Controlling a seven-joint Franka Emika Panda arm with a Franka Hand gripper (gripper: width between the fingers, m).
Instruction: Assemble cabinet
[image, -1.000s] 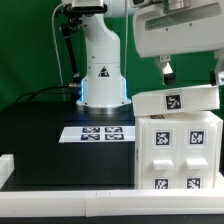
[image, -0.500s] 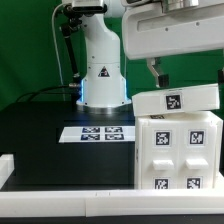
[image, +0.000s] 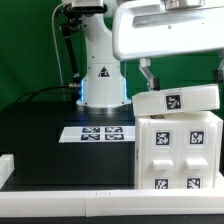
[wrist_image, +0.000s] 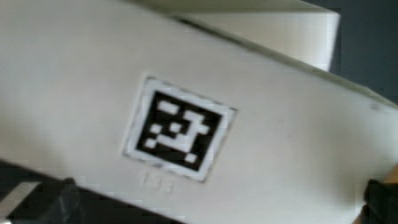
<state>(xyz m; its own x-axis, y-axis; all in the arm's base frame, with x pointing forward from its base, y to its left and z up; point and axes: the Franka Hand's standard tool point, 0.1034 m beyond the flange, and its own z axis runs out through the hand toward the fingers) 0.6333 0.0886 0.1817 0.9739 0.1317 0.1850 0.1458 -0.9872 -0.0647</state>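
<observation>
The cabinet body (image: 180, 150), a white box with several black-and-white tags on its front, stands on the black table at the exterior view's right. A white box (image: 176, 100) with a tag on its front and another on its top lies slightly tilted on top of it. My gripper (image: 184, 72) hovers just above this box, jaws wide apart and empty. One dark finger (image: 147, 72) shows over the box's left end. In the wrist view the tagged box (wrist_image: 196, 110) fills the picture, with the gripper (wrist_image: 210, 205) astride it and a dark fingertip (wrist_image: 36, 203) at each lower corner.
The white robot base (image: 100, 70) stands at the back. The marker board (image: 100, 132) lies flat on the black table (image: 45, 130) in front of it. A white rail (image: 60, 180) runs along the table's front edge.
The gripper hand has moved toward the exterior view's left above the tilted box. The box and cabinet body have not moved.
</observation>
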